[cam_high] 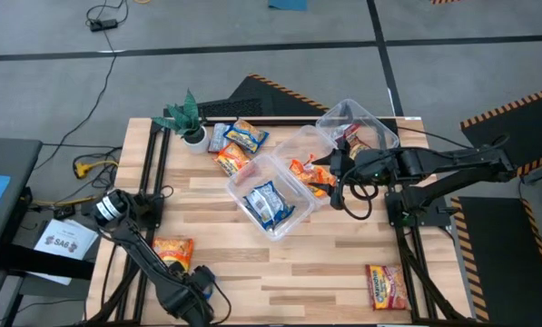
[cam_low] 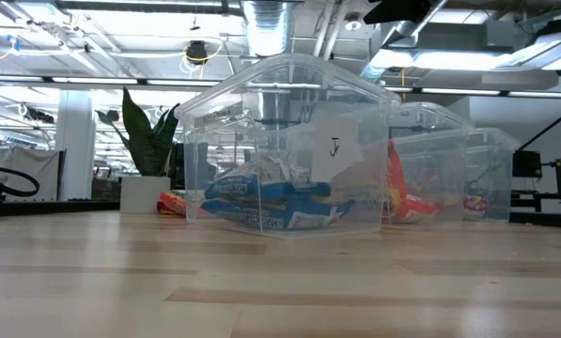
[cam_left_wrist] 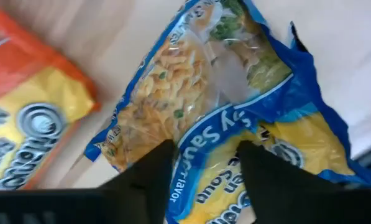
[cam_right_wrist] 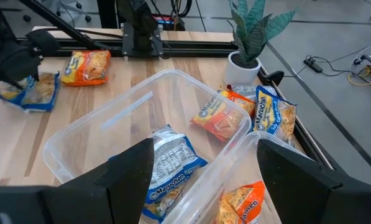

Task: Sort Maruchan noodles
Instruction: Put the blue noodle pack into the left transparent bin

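My left gripper (cam_high: 198, 276) is at the table's near left and is closing on a blue-and-yellow noodle packet (cam_left_wrist: 222, 93); the right wrist view shows it too (cam_right_wrist: 30, 92). An orange packet (cam_high: 172, 251) lies flat beside it. My right gripper (cam_right_wrist: 204, 165) hovers open over the clear tubs and touches nothing. The nearest tub (cam_high: 272, 198) holds a blue packet (cam_right_wrist: 169, 168), and the middle tub (cam_high: 309, 163) holds orange packets (cam_right_wrist: 241, 202). More packets (cam_high: 237, 145) lie by the plant, and one (cam_high: 387, 286) lies at the near right. My left gripper is about to pinch the blue-and-yellow packet between its two fingers (cam_left_wrist: 154, 174), across the printed blue band (cam_left_wrist: 210, 140) near the packet's middle. The fingers come from above. The packet spreads out beyond the fingertips over the table; it is not lifted yet.
A third tub (cam_high: 359, 125) at the far right holds a dark red packet. A small potted plant (cam_high: 189, 118) stands at the far left. Bare wood lies in the near middle (cam_high: 289, 272). Black frame rails run along both table sides.
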`<state>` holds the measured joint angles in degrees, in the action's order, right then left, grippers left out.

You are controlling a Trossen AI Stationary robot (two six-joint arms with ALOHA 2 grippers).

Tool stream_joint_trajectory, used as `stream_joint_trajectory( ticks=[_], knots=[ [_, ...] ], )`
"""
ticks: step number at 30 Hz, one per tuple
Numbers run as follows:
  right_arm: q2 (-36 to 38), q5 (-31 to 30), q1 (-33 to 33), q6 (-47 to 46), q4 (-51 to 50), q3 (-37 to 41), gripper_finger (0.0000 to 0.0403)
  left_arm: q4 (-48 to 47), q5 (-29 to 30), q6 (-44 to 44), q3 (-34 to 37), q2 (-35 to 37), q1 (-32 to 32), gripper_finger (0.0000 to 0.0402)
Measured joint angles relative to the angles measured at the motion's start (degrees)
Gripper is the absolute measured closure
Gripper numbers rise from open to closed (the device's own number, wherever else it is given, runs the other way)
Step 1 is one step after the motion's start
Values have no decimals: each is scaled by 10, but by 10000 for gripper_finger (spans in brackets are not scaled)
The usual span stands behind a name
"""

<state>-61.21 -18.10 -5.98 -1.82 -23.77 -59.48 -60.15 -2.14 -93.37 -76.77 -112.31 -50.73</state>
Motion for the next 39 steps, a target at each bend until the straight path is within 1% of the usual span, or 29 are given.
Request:
stream_joint_trajectory(
  ticks=[4,5,7,10,14,19,24,26,28,30,33,36,39],
  knots=[
    [0,0,0,-1,0,0,97,-19,-2,-8,1,-1,6,370],
    [0,0,0,-1,0,0,97,-20,-2,-8,1,-1,8,385],
    [0,0,0,-1,0,0,97,-26,-5,-7,-1,-2,13,395],
    [0,0,0,-1,0,0,97,-29,-13,20,-16,-3,23,401],
    [0,0,0,-1,0,0,97,-41,28,77,-56,-5,36,401],
    [0,0,0,-1,2,0,97,-43,46,185,-104,13,50,401],
    [0,0,0,1,2,0,97,-52,59,326,-147,43,67,401],
    [0,0,0,1,2,0,97,-67,75,373,-161,57,74,401],
    [0,0,0,1,2,0,97,-90,106,401,-170,75,84,401],
    [0,0,0,2,2,0,97,-109,135,412,-175,95,93,401],
    [0,0,0,2,2,0,97,-140,170,403,-175,116,101,401],
    [0,0,0,2,2,0,97,-139,190,366,-175,118,99,401],
    [0,0,0,4,2,0,97,-130,193,306,-171,111,92,401]
  ],
)
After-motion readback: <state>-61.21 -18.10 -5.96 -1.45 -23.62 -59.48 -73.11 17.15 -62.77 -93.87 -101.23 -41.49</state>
